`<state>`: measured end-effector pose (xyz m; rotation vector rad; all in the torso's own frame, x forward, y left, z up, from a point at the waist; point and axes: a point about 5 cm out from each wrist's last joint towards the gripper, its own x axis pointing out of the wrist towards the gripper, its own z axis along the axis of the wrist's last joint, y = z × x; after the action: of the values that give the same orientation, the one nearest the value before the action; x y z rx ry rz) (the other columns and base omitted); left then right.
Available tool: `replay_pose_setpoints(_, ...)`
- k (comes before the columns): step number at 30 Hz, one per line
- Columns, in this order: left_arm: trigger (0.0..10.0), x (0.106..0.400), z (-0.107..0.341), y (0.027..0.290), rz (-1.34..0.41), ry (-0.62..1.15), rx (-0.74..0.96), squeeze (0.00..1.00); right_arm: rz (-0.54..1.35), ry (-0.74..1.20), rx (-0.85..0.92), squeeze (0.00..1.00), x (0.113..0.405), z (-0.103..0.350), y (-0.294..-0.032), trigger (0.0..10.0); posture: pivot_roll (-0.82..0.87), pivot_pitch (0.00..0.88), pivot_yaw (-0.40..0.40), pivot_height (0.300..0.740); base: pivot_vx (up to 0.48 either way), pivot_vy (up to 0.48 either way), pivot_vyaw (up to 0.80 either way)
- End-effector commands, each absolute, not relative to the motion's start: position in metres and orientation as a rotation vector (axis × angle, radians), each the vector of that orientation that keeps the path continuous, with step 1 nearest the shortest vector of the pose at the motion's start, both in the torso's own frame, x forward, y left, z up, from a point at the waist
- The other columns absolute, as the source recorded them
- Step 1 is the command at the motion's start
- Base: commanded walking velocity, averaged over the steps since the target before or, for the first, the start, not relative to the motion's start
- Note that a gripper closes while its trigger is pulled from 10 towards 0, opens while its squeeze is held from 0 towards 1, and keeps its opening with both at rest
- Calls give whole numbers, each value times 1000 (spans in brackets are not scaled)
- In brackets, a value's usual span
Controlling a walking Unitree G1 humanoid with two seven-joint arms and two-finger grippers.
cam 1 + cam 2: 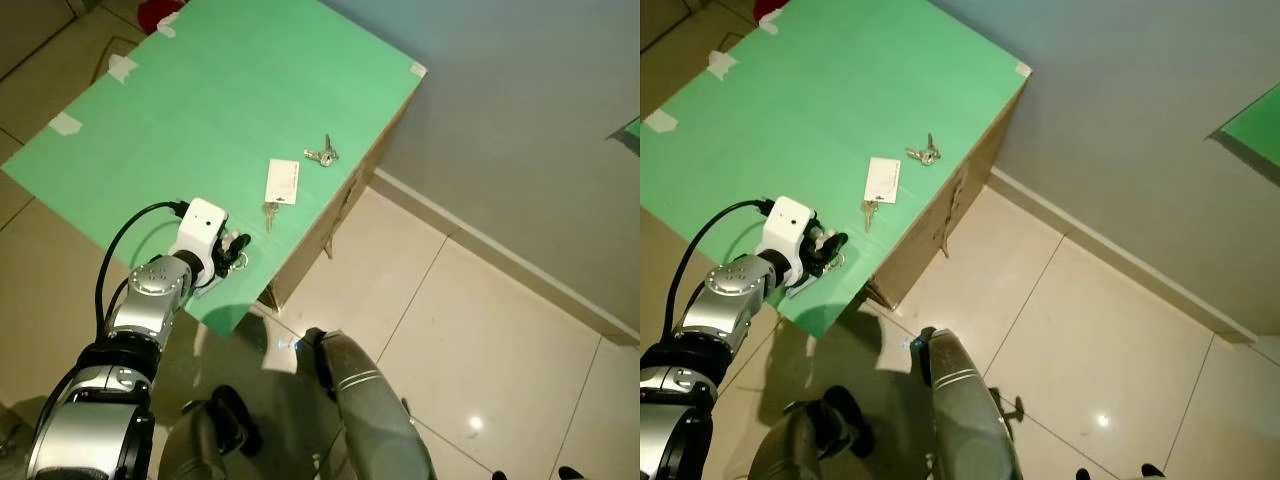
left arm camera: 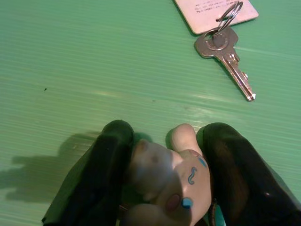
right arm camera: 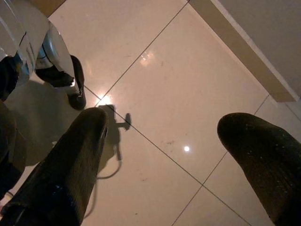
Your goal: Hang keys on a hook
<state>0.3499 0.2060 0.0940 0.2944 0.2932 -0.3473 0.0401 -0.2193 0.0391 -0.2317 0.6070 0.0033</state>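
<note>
Keys are what I am after, and a set of them already sits between my left gripper's (image 2: 164,174) two black fingers: a small cream figurine keychain charm (image 2: 167,181) with blue and pink marks, pinched on both sides, low over the near corner of the green-covered table (image 1: 200,110). Metal glints under the fingers in the head views, so I judge the ring and key hang from the charm, though I cannot make them out clearly.

To do this step well, I should keep the squeeze firm on the charm and lift straight up, so nothing dangling drags on the sheet or catches the neighbours. Just beyond my fingertips lies a silver key on a ring with a white rectangular card tag (image 1: 283,182), the key (image 2: 225,52) pointing toward me. Further right, near the table's edge, is a separate small bunch of silver keys (image 1: 322,154). Both should stay untouched.

No hook can be seen from here, so after lifting I will need to turn and look for one.

My right gripper (image 3: 169,165) hangs idle over the glossy beige tiled floor (image 3: 188,94), its fingers spread wide and holding nothing.
</note>
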Motion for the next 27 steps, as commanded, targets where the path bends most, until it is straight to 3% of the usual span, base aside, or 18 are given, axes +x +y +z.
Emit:
replay_pose_setpoints(1, 0, 333, 61, 204, -362, 436, 266, 0, -11, 654, -243, 0, 31, 38, -226, 10000, -424, 388, -127, 683, 0, 0, 0)
replay_pose_setpoints(6, 0, 330, 53, 204, -328, 474, 260, 0, -9, 654, -248, 0, 30, 42, -227, 10000, -431, 383, -128, 683, 0, 0, 0)
replay_pose_setpoints(15, 0, 337, 70, 193, -360, 384, 225, 0, -8, 648, -249, 0, 34, 44, -225, 10000, -425, 384, -127, 683, 0, 0, 0)
replay_pose_setpoints(27, 0, 358, 169, 192, -393, 100, 176, 0, 30, 632, -216, 0, 54, 30, -215, 10000, -321, 365, -110, 683, 0, 0, 0)
